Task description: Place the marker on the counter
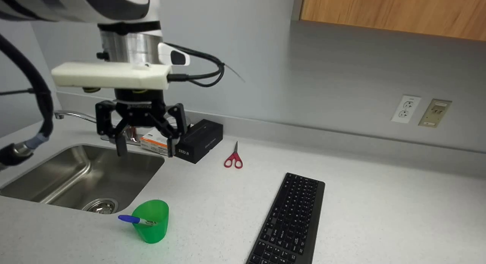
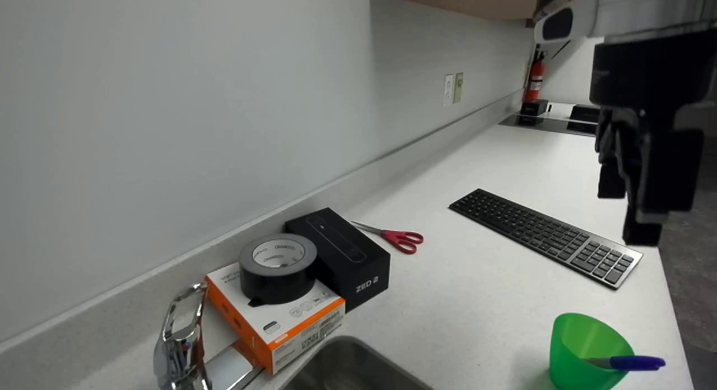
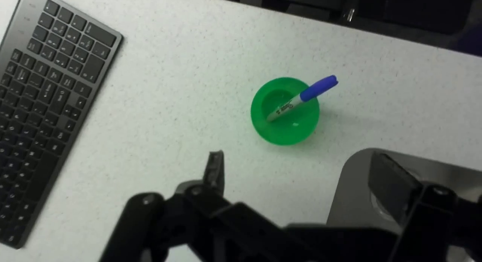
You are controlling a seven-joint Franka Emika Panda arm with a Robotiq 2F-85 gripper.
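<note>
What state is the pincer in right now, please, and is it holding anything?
Pincer: open, holding nothing; the blue-capped marker leans in the green cup.

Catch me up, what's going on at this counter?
The robot's gripper is open and empty, raised above the counter; it is handling nothing yet. The marker leans in the green cup, its blue cap sticking out. The task is to place the marker on the counter, not done yet.

Wall (image 1: 250, 59): we see plain grey
Cabinet (image 1: 395, 11): wood-grained, up high
Floor (image 2: 694, 283): we make out dark grey
</note>
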